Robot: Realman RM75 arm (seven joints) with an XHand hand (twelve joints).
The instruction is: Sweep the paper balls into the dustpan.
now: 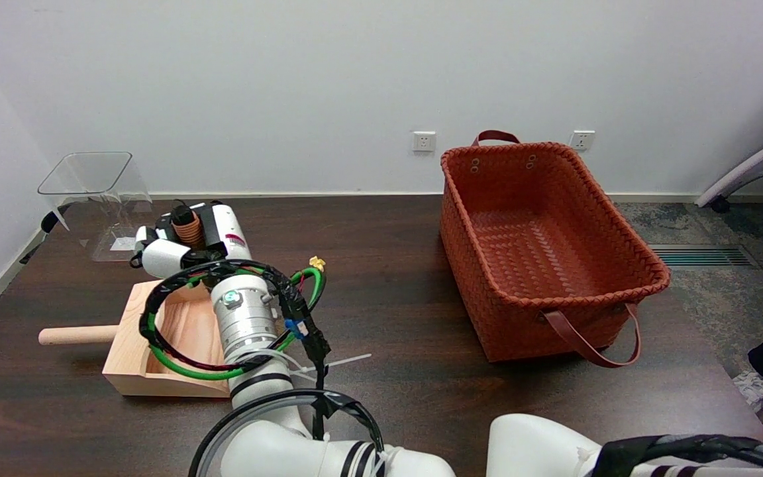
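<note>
Well, only one small yellowish paper ball can be seen here, by the arm's green cable, so it is hard to say how much sweeping is done. Others may be inside the wooden dustpan (pixel 156 344), or hidden under the arm, but the arm covers most of the pan, so I cannot tell.

The dustpan sits on the dark surface (pixel 408 278) at the lower left of the frame. Its round handle sticks out to the left, and its open mouth seems to face right, under the arm.

The left arm (pixel 246 318) reaches up from the bottom middle of the frame and lies right over the pan. The left hand (pixel 186 238) is at the far end of the arm, just past the back edge of the pan. Something round and orange-brown shows among the fingers, but I cannot tell what it is, or whether the hand is holding it. It could be part of a brush, or part of the hand itself.

A big orange woven basket (pixel 620 298) stands on the right side, well apart from the pan. A clear plastic bin (pixel 90 175) is at the upper left, near the wall.

My guess is the sweeping is either nearly over or going on out of sight under the arm.
</note>
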